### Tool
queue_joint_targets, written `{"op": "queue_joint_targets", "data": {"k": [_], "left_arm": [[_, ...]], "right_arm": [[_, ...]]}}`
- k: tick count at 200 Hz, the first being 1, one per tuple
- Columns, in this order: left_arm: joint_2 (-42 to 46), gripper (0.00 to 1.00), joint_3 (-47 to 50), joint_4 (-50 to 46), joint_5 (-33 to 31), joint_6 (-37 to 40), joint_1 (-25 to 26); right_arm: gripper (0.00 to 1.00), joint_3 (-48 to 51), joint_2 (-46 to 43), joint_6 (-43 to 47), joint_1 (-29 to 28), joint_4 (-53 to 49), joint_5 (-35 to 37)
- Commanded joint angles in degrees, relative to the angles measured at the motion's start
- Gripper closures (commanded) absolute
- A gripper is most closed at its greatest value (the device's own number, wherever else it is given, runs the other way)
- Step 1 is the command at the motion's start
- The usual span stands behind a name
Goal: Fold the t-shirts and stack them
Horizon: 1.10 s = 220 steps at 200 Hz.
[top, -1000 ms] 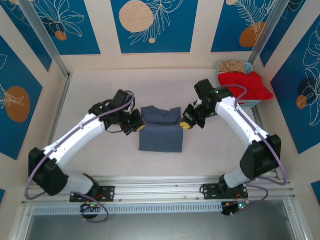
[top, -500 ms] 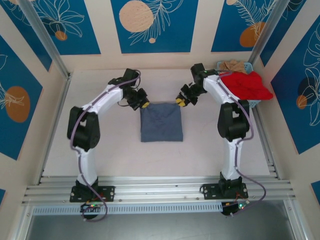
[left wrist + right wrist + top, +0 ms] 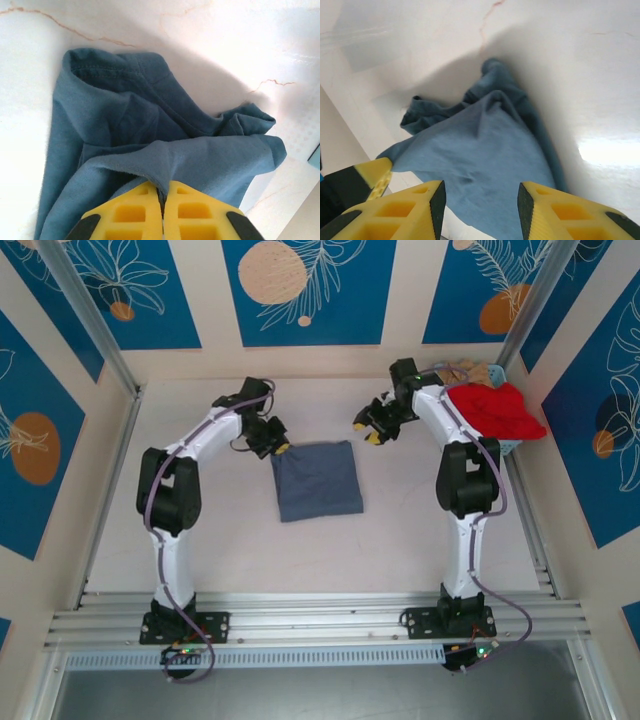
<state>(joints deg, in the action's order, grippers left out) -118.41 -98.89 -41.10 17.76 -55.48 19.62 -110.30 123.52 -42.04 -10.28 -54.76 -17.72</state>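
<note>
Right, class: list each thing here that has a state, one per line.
blue t-shirt: folded, lying on table, one corner pinched
left gripper: shut on blue t-shirt
right gripper: open, holding nothing
red t-shirt: crumpled, unfolded, in basket
beige t-shirt: crumpled in basket

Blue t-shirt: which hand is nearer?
Left. The left hand is shut on the far-left corner of the blue t-shirt; the right hand is open, just beyond the far-right corner, not touching the cloth.
</note>
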Motion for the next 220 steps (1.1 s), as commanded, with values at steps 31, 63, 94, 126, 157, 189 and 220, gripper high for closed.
{"op": "queue_joint_targets", "data": {"k": [31, 63, 94, 126, 157, 189, 220], "left_arm": [[4.3, 1.00, 3.1, 2.9, -0.2, 0.9, -1.4], [6.9, 1.00, 5.4, 1.5, -2.3, 2.4, -1.8], [7.6, 1.00, 7.9, 3.2, -2.2, 2.6, -2.7], [5.3, 0.99, 8.6, -0.3, -5.2, 3.9, -4.5], [2.8, 0.81, 9.4, -0.7, -7.3, 5.9, -7.2], [1.2, 0.60, 5.5, -4.6, -10.1, 8.7, -8.1], [8.7, 0.64, 5.2, -8.0, -14.5, 6.1, -5.8]], "right_arm": [[0.57, 5.1, -0.9, 0.8, -0.4, 4.5, -0.1], [0.61, 6.6, -0.5, -1.0, -1.0, 7.5, 0.5], [0.63, 6.2, 0.7, -2.4, -1.8, 7.7, 0.6], [0.64, 7.6, 0.2, -3.1, -3.7, 8.2, 1.4], [0.65, 11.4, -2.9, -4.0, -5.3, 9.8, 2.2], [0.65, 14.7, -5.2, -4.3, -5.8, 10.3, 3.0], [0.66, 17.1, -8.1, -4.0, -6.7, 10.8, 4.3]]}}
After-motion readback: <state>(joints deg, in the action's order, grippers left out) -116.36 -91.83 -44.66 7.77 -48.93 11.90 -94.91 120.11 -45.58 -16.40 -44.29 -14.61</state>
